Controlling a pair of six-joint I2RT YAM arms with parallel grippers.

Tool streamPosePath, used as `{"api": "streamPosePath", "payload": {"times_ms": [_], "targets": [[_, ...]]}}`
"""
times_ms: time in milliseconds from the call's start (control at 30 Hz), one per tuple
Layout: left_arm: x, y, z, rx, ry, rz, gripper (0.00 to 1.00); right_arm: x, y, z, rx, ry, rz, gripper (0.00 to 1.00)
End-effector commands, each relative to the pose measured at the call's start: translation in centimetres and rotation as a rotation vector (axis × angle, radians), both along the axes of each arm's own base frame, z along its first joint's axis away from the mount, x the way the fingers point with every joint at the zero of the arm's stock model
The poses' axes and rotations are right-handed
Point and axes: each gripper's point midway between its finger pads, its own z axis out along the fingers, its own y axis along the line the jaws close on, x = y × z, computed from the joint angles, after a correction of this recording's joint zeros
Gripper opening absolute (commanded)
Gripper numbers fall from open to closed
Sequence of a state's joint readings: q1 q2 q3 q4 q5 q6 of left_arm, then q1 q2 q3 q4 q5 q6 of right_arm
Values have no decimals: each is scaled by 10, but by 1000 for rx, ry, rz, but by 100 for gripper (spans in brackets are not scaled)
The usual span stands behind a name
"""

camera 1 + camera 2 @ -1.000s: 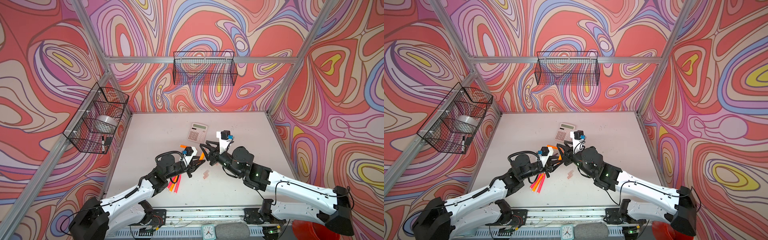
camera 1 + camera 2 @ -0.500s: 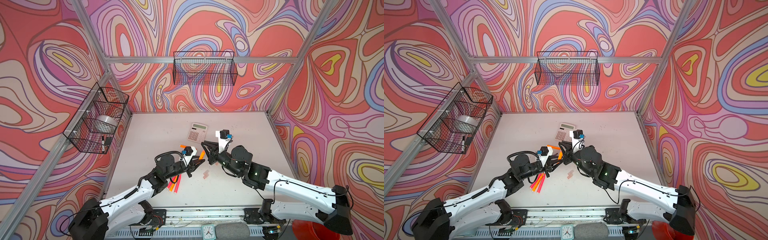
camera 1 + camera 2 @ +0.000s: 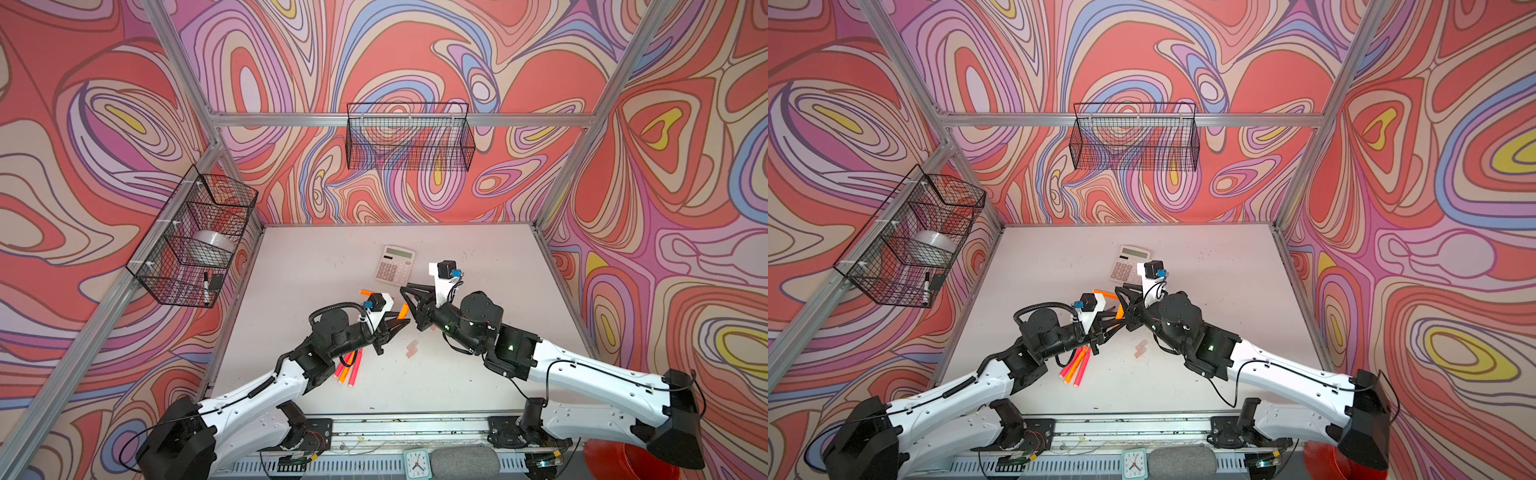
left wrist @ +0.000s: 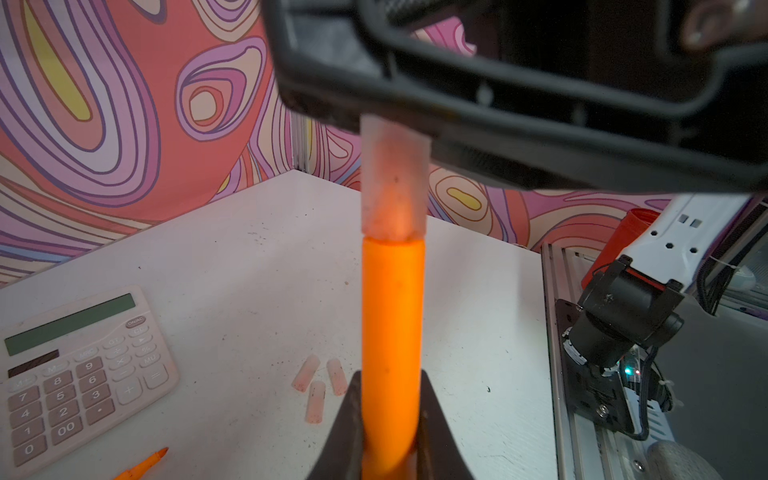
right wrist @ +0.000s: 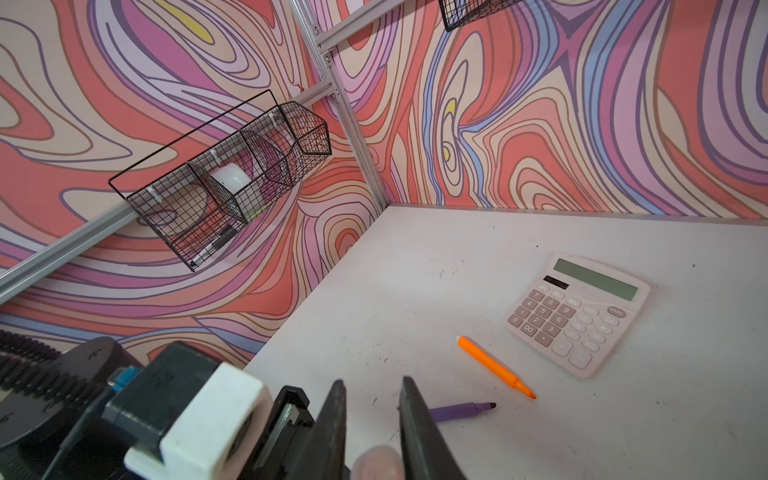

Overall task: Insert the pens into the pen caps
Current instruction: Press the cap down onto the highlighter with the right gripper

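Note:
My left gripper [image 4: 392,376] is shut on an orange pen [image 4: 392,332], held above the table's middle [image 3: 402,311] [image 3: 1120,309]. A pale-pink translucent pen cap [image 4: 395,178] sits over that pen's tip, with its far end between the right gripper's black fingers [image 4: 478,108]. In the right wrist view the cap's end [image 5: 376,461] shows deep between the jaws of my right gripper [image 5: 373,381], which do not yet press on it. Three loose pen caps [image 4: 318,384] [image 3: 412,348] lie on the table below. More pens lie around: an orange one [image 5: 494,368], a purple one [image 5: 461,410] and a bundle [image 3: 351,370] under the left arm.
A pink calculator [image 3: 395,264] [image 5: 577,311] lies just behind the grippers. A wire basket [image 3: 195,241] on the left wall holds a tape roll and a black-capped marker. Another wire basket [image 3: 409,139] hangs on the back wall. A metal rail [image 4: 557,332] edges the table.
Both arms stay almost where they were, tips together over the table's middle. No clear shift of pen, cap or loose things shows.

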State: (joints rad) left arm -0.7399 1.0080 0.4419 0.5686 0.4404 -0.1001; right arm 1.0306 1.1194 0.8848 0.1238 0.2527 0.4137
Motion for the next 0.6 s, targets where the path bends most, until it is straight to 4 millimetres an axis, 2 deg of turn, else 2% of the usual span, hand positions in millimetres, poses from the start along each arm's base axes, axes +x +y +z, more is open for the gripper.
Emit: {"api": "streamPosePath", "payload": {"times_ms": [0, 67, 333, 433, 567], "targets": [[-1, 0, 16, -25, -55, 0, 0, -1, 3, 3, 4, 6, 11, 22], [-1, 0, 16, -26, -55, -2, 0, -2, 3, 2, 4, 7, 15, 20], [0, -1, 15, -22, -50, 4, 0, -9, 6, 7, 21, 6, 58, 1], [5, 3, 17, -39, -43, 42, 0, -15, 12, 1, 34, 34, 102, 0], [22, 13, 29, -63, -55, 154, 0, -23, 25, -21, 57, 102, 173, 0]]}}
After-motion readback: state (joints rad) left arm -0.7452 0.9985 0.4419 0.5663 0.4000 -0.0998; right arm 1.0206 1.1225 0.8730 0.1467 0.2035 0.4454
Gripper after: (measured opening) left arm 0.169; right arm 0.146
